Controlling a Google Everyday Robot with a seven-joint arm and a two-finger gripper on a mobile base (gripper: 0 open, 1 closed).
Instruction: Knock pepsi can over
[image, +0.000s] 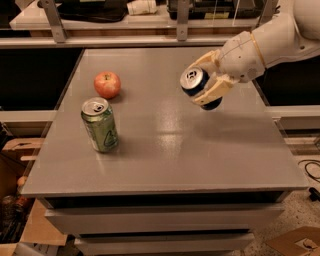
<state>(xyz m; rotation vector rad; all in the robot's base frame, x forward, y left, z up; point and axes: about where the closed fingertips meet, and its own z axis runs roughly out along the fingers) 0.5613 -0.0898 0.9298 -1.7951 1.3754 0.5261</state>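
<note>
My hand (201, 84) is clamped around the pepsi can (192, 79). Can is tilted, top facing left, over right rear of desk (165, 150). Green can (100, 125) and apple (107, 84) well apart, left side.

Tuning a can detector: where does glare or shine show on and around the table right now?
Camera view: soft glare on the table near its centre, just below the gripper clasping the tilted pepsi can at right; the green can shows a bright lid.

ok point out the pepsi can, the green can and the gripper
pepsi can (193, 77): camera view, on its silver top
green can (101, 131): camera view, mid side wall
gripper (196, 84): camera view, between fingertips, gripping the pepsi can over the table (225, 150)
</note>
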